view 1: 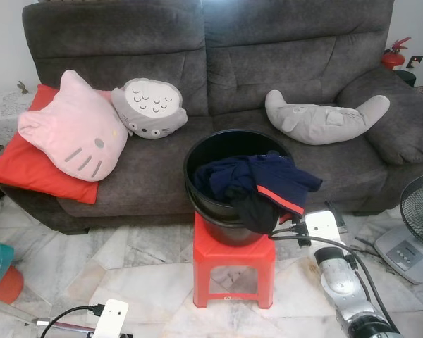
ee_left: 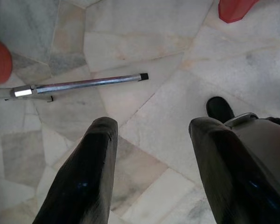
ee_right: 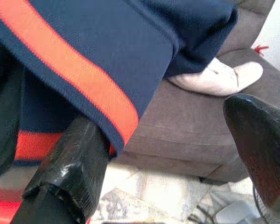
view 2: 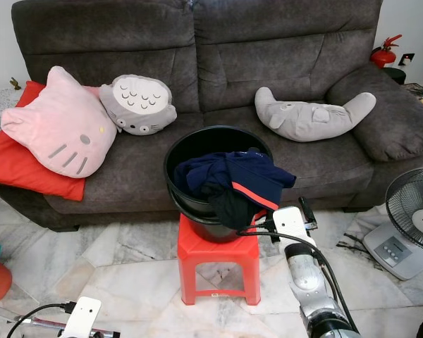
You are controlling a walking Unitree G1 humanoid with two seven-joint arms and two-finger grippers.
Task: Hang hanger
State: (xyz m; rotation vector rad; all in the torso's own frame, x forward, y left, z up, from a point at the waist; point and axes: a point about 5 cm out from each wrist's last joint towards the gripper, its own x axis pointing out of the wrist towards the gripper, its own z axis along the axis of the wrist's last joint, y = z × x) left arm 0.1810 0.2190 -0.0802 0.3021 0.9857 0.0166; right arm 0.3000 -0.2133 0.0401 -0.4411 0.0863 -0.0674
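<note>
Resting on one stool [view 1: 234, 262]: one bucket [view 1: 204, 156], clothes [view 1: 257, 184].

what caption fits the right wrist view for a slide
Open right gripper reaching at the navy garment with its orange stripe, grey sofa behind.

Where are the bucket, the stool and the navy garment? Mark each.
bucket [view 1: 218, 144]: left eye view, inner back wall.
stool [view 1: 234, 255]: left eye view, front of the seat.
navy garment [view 2: 250, 176]: right eye view, folded top.
</note>
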